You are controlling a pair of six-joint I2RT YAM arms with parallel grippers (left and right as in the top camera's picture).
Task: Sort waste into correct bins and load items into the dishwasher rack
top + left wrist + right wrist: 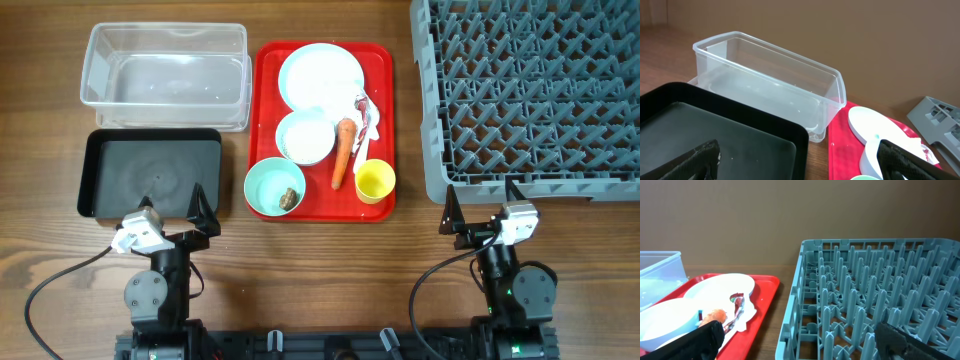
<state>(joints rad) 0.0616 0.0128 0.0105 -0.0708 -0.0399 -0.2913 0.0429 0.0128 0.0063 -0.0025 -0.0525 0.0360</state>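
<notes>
On the red tray [264, 120] sit a light-blue plate [320, 72], an empty light-blue bowl [305, 137], a pale-green bowl [268, 183] with a brown lump [288, 198], a carrot [343, 152], a yellow cup [374, 181], and a napkin with red wrapper and spoon [366, 115]. The clear bin [165, 75] and the black bin [150, 172] stand to the left, and the grey rack [540, 90] to the right. My left gripper [172, 203] is open and empty at the black bin's near edge. My right gripper [482, 200] is open and empty before the rack's near left corner.
The left wrist view shows the black bin [715, 130], the clear bin [770, 80] and the tray's left edge [840, 150]. The right wrist view shows the rack [865, 305] and the tray [765, 297]. A strip of bare wood [410, 120] lies between tray and rack.
</notes>
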